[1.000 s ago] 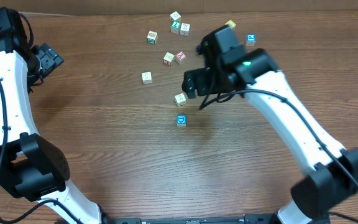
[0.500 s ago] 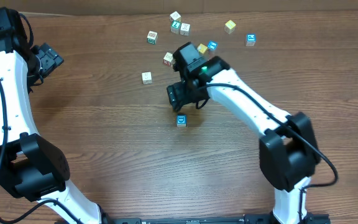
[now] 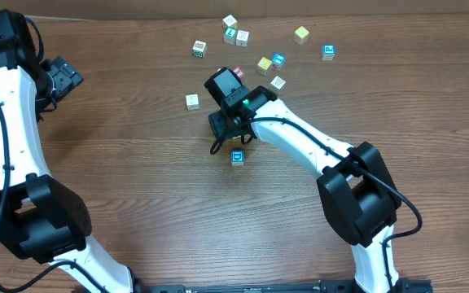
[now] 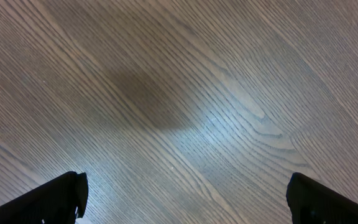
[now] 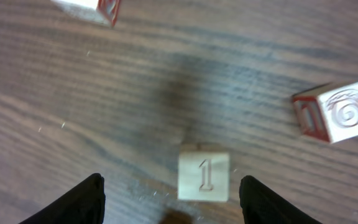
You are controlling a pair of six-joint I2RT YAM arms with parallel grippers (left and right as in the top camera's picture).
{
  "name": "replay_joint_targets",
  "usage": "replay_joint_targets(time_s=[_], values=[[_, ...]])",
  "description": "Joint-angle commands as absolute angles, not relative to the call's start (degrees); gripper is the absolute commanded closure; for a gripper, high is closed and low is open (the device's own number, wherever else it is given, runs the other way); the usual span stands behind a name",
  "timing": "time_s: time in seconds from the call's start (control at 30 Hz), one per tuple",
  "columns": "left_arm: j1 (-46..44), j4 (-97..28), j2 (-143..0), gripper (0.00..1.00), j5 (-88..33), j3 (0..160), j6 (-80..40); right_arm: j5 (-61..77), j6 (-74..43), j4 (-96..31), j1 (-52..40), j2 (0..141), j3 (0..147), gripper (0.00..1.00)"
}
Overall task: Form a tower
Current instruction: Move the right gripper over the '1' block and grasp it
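The right fingers (image 5: pixel 89 202) are standing spread on either side of a pale cube marked "1" (image 5: pixel 204 177), with a gap showing at each flank (no contact is visible). That cube is resting flat on the tabletop (image 5: pixel 166 81). A cube with a red spiral (image 5: pixel 337 115) is lying off to one side of it, apart. Another red-printed cube (image 5: pixel 89 6) is showing at the top edge of the wrist view.

From overhead, a single cube is standing just beside the right arm's wrist and showing a blue-framed top face. Loose cubes (image 3: pixel 192 102) are lying scattered beyond it. The left fingers (image 4: pixel 55 199) are hanging spread wide over bare wood, holding nothing.
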State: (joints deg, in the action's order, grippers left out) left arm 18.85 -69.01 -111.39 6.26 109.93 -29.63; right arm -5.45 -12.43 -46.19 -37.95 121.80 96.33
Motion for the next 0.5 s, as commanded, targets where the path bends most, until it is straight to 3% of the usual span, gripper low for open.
replay_joint_targets(time_s=[0.0,0.47], values=[[18.72,-68.95,-111.26,0.00,6.57,109.97,-29.34,-9.41,-13.89,-44.84,-37.87,122.52,97.45,0.33],[18.72,-68.95,-111.26,0.01,6.57,109.97,-29.34,-9.41,-13.93,-43.86,-37.87,123.90,94.39,0.48]])
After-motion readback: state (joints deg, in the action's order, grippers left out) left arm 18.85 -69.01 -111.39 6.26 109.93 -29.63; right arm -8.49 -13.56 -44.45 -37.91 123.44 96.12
